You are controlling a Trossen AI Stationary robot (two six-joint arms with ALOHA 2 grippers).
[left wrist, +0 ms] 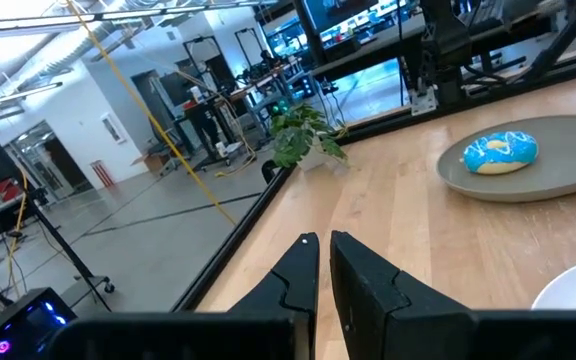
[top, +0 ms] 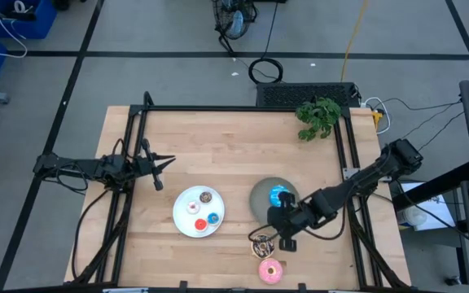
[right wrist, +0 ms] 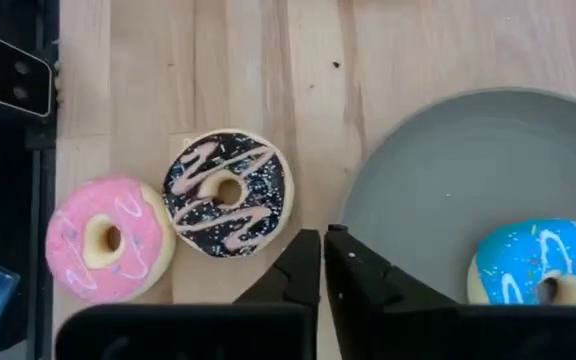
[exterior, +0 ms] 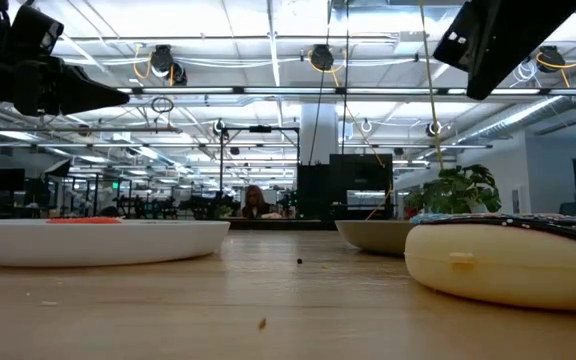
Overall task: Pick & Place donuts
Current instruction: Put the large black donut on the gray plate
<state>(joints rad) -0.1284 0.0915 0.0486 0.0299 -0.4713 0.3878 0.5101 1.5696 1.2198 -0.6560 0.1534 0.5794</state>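
Right claw [right wrist: 322, 240], clenched empty, hovers just beside the chocolate donut [right wrist: 228, 192]: probably light, stiff; grip across its ring.

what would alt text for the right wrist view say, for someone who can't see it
Looking straight down at a wooden table, the right gripper hangs with its dark fingers shut and empty, above the edge of a grey plate holding a blue sprinkled donut. Off the plate lie a chocolate sprinkled donut and a pink donut, touching.
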